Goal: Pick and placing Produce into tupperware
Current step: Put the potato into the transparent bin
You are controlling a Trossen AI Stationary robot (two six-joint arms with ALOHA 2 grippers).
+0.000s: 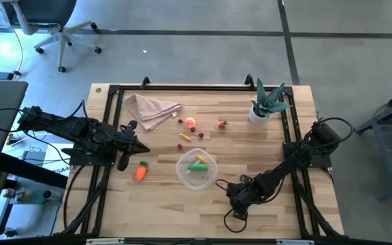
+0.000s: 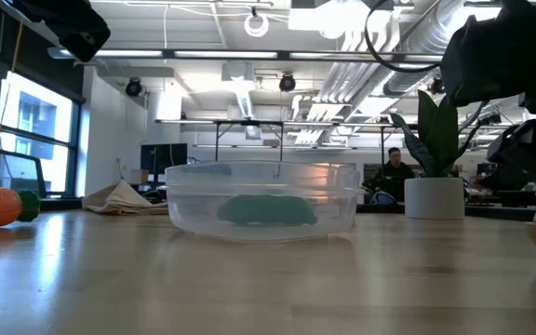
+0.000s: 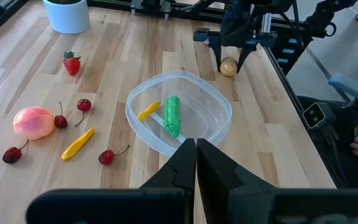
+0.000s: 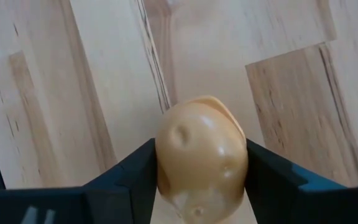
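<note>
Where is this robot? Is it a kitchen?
Not a kitchen; probably an office or lab. Behind the wooden table are ceiling pipes, a person at a desk, and a rolling office chair.

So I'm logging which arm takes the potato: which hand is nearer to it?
Right. The right hand has its fingers on either side of the potato, beside the tupperware. The left hand sits shut across the tupperware, near the carrot.

Nothing here carries writing I can read. No label, brand, number or sign is legible from any view.
</note>
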